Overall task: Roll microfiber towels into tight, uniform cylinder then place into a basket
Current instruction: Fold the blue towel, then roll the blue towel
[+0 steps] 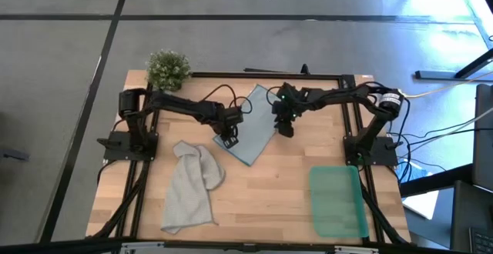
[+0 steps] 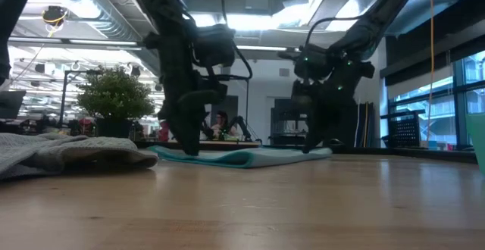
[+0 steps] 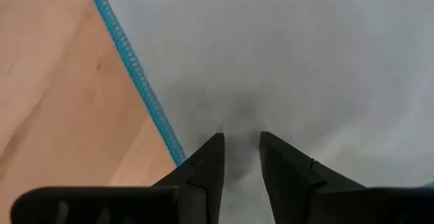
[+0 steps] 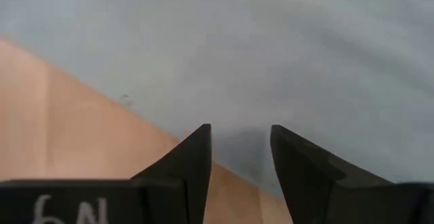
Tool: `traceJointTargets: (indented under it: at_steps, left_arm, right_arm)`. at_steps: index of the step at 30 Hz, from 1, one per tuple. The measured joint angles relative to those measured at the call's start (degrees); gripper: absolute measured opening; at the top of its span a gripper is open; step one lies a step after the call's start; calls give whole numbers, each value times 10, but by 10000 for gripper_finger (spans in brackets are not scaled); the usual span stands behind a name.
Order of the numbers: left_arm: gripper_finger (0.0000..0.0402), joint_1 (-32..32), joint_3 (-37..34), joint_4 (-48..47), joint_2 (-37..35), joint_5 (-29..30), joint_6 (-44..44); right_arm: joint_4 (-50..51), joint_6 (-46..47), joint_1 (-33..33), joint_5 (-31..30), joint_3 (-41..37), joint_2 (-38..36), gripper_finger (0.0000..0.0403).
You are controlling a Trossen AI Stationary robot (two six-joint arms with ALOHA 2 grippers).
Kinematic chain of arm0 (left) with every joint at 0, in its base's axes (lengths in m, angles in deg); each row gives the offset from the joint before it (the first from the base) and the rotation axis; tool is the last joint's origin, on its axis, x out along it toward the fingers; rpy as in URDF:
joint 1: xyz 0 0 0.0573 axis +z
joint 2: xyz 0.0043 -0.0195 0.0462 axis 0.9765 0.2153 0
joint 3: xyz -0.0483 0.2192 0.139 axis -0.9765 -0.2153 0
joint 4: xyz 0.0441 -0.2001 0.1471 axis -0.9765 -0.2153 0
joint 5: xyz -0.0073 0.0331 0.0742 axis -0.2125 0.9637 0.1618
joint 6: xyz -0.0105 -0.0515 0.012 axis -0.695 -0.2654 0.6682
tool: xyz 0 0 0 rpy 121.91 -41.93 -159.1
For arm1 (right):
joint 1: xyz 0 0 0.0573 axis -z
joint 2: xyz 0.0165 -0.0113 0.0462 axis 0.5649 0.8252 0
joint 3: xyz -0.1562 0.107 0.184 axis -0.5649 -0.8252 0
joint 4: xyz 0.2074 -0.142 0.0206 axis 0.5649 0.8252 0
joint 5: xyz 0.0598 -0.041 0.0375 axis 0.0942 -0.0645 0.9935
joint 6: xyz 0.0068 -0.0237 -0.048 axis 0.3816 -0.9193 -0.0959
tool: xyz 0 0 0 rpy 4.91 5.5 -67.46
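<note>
Grey towel (image 1: 190,185) lay crumpled nearest the front edge of the table (image 1: 269,185), on its left side, untouched. Green basket (image 1: 337,201) sat at front right, well apart from both arms. Blue towel (image 1: 256,125) was spread flat mid-table, slanted, w/ a bright blue stitched hem (image 3: 132,75) along one edge. Left gripper (image 1: 229,139) pointed down onto the towel's left edge, tips (image 3: 211,157) touching cloth just inside the hem, jaws a narrow gap apart, no cloth visibly pinched between them. Right gripper (image 1: 284,129) pressed down at the towel's right edge, fingers (image 4: 195,153) apart w/ a moderate gap, resting on the fabric near where it met bare wood. Small potted plant (image 1: 167,68) stood at the far left corner.
</note>
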Motion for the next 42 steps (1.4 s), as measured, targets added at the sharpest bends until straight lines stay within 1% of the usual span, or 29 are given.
traceJointTargets:
  at_steps: [6, 10, 13, 16, 19, 23, 26, 31, 34, 36, 38, 40, 42]
  left_arm:
    - [90, -15, -6, 4, -1, 2, -10]
    - [90, -33, -7, 17, -1, -8, -11]
    - [90, -46, -8, 48, 0, -19, -11]
    - [90, -60, -8, 79, 1, -20, -7]
    - [90, -64, -8, 80, 1, -1, -5]
    - [90, -63, -8, 80, -9, 25, -5]
    - [90, -61, -8, 78, -23, 33, -5]
    - [90, -56, -8, 71, -62, 47, -5]
    - [90, -61, -7, 70, -93, 74, -5]
    - [90, -68, -7, 67, -113, 93, -5]
    - [90, -76, -7, 67, -131, 111, -5]
    - [90, -84, -7, 67, -145, 127, -5]
    - [90, -92, -7, 56, -158, 140, -4]
  right_arm:
    - [-13, 5, 2, -27, 0, 19, 153]
    - [-31, 7, 8, -32, 1, 23, 153]
    - [-50, 8, 14, -38, 0, 24, 153]
    - [-68, 9, 19, -65, -1, 25, 153]
    - [-75, 7, 22, -85, -1, 25, 153]
    - [-62, 5, 23, -82, 17, 17, 153]
    - [-37, -24, 14, -74, 35, -3, 153]
    - [55, -81, -33, -61, 50, -60, 153]
    - [106, -110, -78, -20, 48, -85, 153]
    - [140, -123, -114, 12, 47, -91, 153]
    - [154, -128, -151, 29, 47, -90, 153]
    - [147, -128, -187, 25, 47, -80, 153]
    - [136, -128, -219, -5, 47, -67, 153]
